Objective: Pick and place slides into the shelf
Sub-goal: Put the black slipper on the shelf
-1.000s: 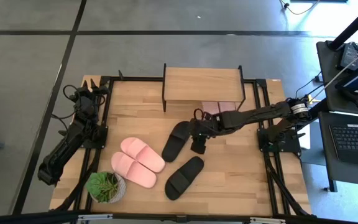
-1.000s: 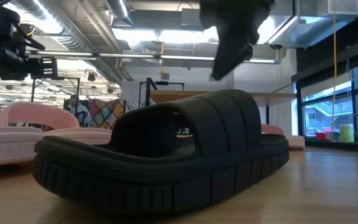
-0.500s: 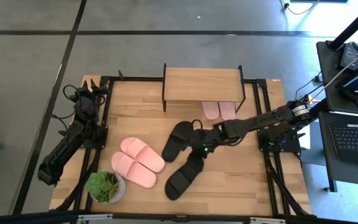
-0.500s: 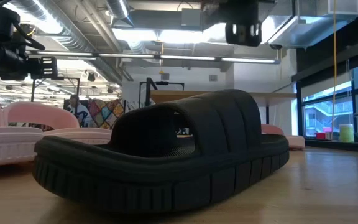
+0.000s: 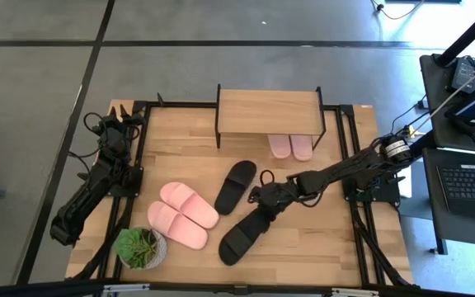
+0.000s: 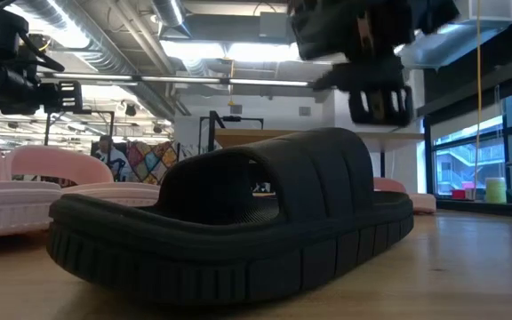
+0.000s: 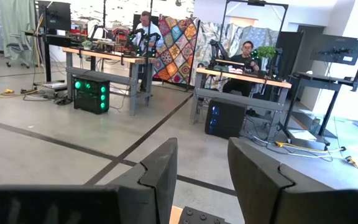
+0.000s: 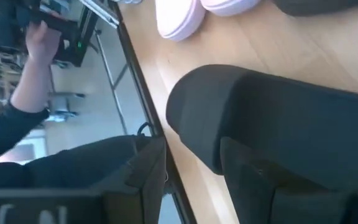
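even, bright overhead light falls on the table (image 5: 320, 239), with soft short shadows. in the low view ceiling strip lights (image 6: 238, 49) glare, and the near black slide (image 6: 238, 222) looks dark, the gripper above it motion-blurred.

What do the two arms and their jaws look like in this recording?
Both arms are dark, slim and jointed, with black cabling at their bases. The right arm carries a silver band near its base. Left gripper and right gripper each have two thick, matte black blocky jaws.

Shelf (image 5: 269, 111) underside: pink slides (image 5: 291, 146) fill right; left half free.
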`<action>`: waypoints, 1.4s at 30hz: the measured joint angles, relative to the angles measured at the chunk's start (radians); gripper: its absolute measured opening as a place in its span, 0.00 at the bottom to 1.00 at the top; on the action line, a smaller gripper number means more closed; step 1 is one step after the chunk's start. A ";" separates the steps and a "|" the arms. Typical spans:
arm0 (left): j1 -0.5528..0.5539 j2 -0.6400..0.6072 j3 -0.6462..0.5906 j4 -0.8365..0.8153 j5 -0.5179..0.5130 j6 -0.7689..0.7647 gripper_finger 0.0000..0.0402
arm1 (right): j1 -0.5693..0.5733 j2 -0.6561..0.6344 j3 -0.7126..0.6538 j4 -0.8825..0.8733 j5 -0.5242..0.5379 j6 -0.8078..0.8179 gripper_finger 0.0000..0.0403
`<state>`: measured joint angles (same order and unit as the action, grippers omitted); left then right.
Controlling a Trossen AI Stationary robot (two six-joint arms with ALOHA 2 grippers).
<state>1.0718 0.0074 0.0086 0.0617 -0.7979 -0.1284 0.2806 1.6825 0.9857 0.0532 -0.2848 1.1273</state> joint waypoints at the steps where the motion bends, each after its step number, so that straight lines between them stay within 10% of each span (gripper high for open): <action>1: 0.000 0.000 0.000 0.000 0.000 0.000 0.33 | 0.000 0.000 -0.023 0.032 0.000 0.023 0.38; 35: 0.000 0.000 0.000 0.000 0.000 0.000 0.33 | 0.026 0.264 0.019 0.276 -0.057 0.099 0.38; 42: 0.000 0.000 0.000 0.000 0.000 0.000 0.33 | 0.026 0.274 0.024 0.291 -0.058 0.097 0.21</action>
<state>1.0721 0.0071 0.0085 0.0618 -0.7979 -0.1287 0.3065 1.9564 1.0092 0.3441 -0.3424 1.2242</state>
